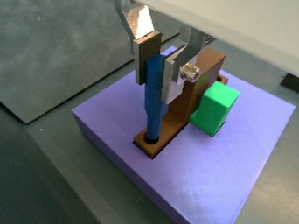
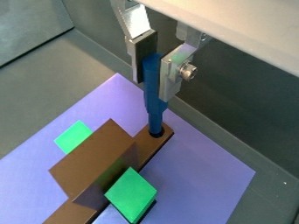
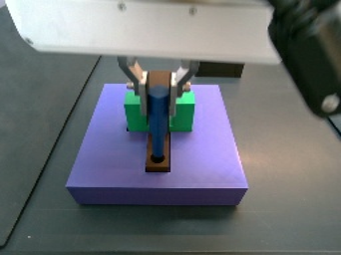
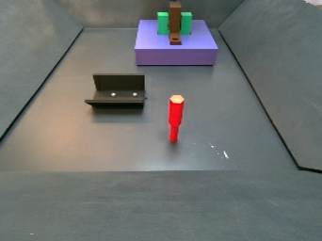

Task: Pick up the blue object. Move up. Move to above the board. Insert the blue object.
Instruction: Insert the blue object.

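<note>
The blue peg (image 1: 152,109) stands upright between my gripper's (image 1: 160,86) fingers, with its lower end in the round hole at the near end of the brown plank (image 1: 187,112). The jaws are closed against its upper part. Another wrist view shows the same: gripper (image 2: 155,87), peg (image 2: 155,114), plank (image 2: 103,162). In a side view the gripper (image 3: 159,85) hangs over the plank (image 3: 160,159) with the peg (image 3: 159,127) reaching down into it.
The plank lies on a big purple slab (image 1: 216,179), held by two green blocks (image 1: 214,109). In a side view, a red peg (image 4: 175,118) stands on the floor and the fixture (image 4: 117,90) sits to its left; the slab (image 4: 176,49) is far back.
</note>
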You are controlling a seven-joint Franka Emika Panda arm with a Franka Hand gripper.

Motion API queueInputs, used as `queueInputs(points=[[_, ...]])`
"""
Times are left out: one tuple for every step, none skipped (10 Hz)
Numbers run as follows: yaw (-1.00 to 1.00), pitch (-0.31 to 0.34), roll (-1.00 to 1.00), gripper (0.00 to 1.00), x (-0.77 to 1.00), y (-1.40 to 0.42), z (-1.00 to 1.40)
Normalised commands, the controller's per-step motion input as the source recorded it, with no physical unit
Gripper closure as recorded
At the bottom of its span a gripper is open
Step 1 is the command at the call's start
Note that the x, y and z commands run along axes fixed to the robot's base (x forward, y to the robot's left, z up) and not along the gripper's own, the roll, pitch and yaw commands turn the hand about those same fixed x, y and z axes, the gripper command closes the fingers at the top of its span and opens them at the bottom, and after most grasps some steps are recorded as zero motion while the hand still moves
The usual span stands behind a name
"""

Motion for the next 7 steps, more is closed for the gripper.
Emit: queueInputs(points=[[-0.02, -0.020, 0.00, 1.00, 0.00, -0.03, -0.27], [0.00, -0.011, 0.00, 1.00, 0.02, 0.00, -0.27], [0.00, -0.009, 0.03, 1.00, 0.01, 0.00, -0.34], [0.00, -0.009, 0.04, 1.00, 0.05, 0.00, -0.46], [0.00, -0.020, 0.04, 1.00, 0.10, 0.00, -0.73], [0.00, -0.027, 0.05, 1.00, 0.17, 0.00, -0.81], [0.00, -0.013, 0.11, 1.00, 0.23, 0.00, -0.74]])
